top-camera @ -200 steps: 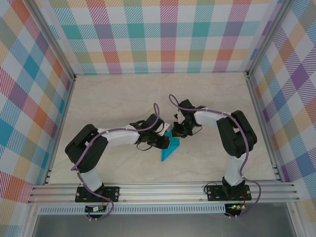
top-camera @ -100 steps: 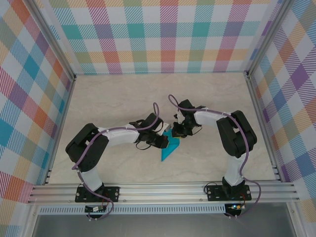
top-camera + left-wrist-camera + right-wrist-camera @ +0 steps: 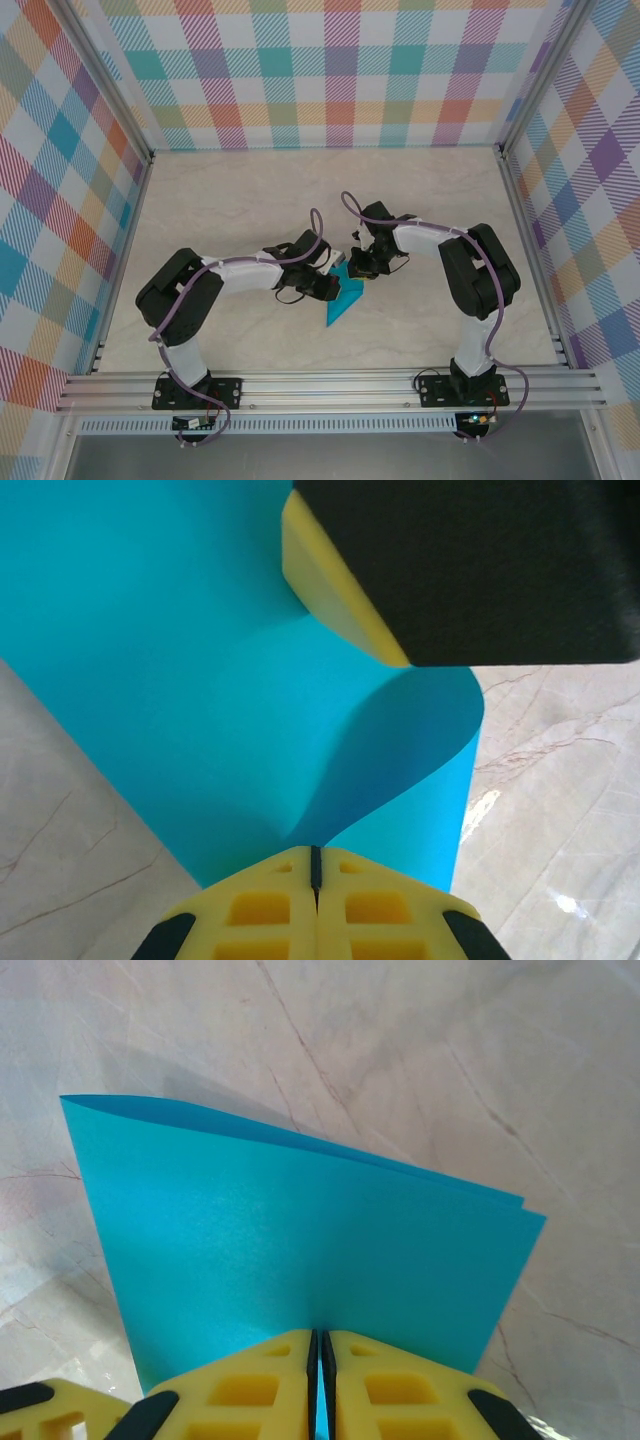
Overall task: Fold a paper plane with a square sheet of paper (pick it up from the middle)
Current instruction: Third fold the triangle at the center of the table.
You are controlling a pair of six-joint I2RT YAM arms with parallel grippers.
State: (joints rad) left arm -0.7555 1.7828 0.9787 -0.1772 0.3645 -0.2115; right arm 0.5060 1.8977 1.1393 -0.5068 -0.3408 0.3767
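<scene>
The paper [image 3: 340, 305], teal and folded to a narrow pointed shape, was near the middle of the worktop [image 3: 230, 200]. Its point lay toward the near edge and its far end was held between the two arms. The left fingers [image 3: 262, 908] were clenched on the paper at its left side. In the left wrist view the sheet rose from them in a soft curl. The right fingers [image 3: 252, 1390] were also clenched on it, at its far right side. In the right wrist view two layers stood up from them, with their top edges close together but not exactly matched. I judged that this paper would handle as a very light and thin thing. It was limp enough to bend by its own weight, as the curl showed, and stiff only along a crease. Any hard bend would probably stay in it as a wrong crease, and it could tear if the two grips pulled apart from each other. Its surface looked smooth, so one layer might slide out from the other. The best place to take hold seemed to be at a doubled edge near a fold, with both layers pinched together.
</scene>
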